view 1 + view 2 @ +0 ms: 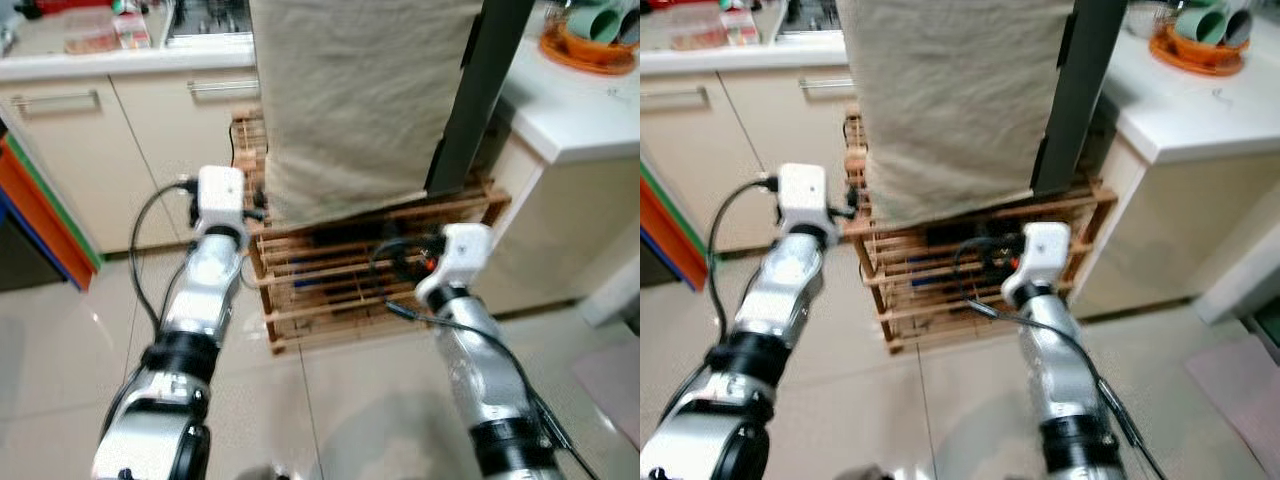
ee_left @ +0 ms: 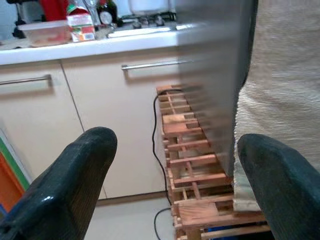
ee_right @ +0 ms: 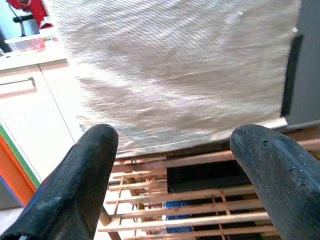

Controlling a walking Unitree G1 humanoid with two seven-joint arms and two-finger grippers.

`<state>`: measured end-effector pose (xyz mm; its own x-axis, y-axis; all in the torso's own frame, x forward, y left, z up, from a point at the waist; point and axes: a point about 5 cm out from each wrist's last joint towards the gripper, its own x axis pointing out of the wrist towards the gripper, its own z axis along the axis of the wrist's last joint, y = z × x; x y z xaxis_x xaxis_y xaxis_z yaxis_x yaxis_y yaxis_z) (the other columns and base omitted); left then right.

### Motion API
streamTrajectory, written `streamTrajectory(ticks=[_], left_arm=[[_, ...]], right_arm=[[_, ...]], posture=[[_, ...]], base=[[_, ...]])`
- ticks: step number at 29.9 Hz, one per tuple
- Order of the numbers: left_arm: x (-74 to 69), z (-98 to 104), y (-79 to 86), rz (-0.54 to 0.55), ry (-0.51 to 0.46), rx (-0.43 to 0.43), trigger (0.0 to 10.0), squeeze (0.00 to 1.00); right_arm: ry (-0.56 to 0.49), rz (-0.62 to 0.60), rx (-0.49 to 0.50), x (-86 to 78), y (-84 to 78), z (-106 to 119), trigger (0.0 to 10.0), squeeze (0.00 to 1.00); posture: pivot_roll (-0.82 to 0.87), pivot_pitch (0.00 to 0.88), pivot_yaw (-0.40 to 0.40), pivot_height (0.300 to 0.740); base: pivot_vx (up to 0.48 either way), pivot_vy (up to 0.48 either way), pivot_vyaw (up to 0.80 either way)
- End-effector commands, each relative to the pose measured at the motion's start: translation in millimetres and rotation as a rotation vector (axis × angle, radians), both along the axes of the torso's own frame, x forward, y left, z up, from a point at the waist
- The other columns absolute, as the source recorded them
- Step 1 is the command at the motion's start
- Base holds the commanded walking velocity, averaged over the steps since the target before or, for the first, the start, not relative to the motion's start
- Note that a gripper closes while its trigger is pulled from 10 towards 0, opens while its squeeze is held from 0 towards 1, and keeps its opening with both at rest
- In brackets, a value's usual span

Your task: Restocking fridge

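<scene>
A small fridge stands straight ahead with a beige cloth (image 1: 360, 100) draped over its front and a dark grey side panel (image 1: 480, 90) showing. It rests on a slatted wooden rack (image 1: 330, 290). My left gripper (image 2: 175, 160) is by the cloth's left edge and the rack's corner. It is open, with nothing between its fingers (image 2: 75, 180). My right gripper (image 3: 172, 160) is held low before the rack, under the cloth's hem, and is also open and empty. Dark and blue items lie behind the rack's slats (image 3: 200, 175).
Cream cabinets with metal handles (image 1: 60, 100) run along the left under a worktop (image 1: 120, 60) holding food boxes. A white counter (image 1: 570, 110) on the right carries an orange tray of green cups (image 1: 595, 35). Coloured boards (image 1: 40, 220) lean at far left. A black cable (image 2: 156, 130) hangs beside the rack.
</scene>
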<state>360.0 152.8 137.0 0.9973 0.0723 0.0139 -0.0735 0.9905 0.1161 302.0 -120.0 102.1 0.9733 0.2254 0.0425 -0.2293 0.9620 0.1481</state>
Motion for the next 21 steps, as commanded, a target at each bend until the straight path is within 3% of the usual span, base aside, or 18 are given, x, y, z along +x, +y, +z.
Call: streamTrajectory(ticks=[1,5,9,17,21], left_arm=[[-2.2,4,-8.9,-0.061,-0.037,-0.017,10.0,0.00],[-6.8,3,-15.0,-0.113,-0.058,0.044,10.0,0.00],[-9.0,-4,-15.8,-0.124,-0.027,0.017,10.0,0.00],[-7.7,-5,-12.5,-0.099,-0.010,-0.012,10.0,0.00],[-8.9,-4,-20.7,-0.153,-0.039,-0.066,10.0,0.00]], right_arm=[[-0.017,-0.025,-0.016,3.4,-4.7,5,10.0,0.00],[-0.033,-0.043,-0.022,5.1,-6.2,9,10.0,0.00],[-0.020,-0.046,-0.031,4.5,-7.2,6,10.0,0.00],[-0.010,-0.053,-0.046,2.0,-10.0,3,10.0,0.00],[-0.009,-0.052,-0.052,2.1,-11.6,3,10.0,0.00]], posture=[[-0.10,0.000,0.031,0.740],[-0.10,0.000,0.032,0.740],[-0.10,0.000,0.029,0.740],[-0.11,0.000,0.027,0.740],[-0.11,0.000,0.024,0.740]], base=[[0.000,0.000,0.00],[0.000,0.000,0.00],[0.000,0.000,0.00],[0.342,0.337,0.00],[0.337,0.342,0.00]])
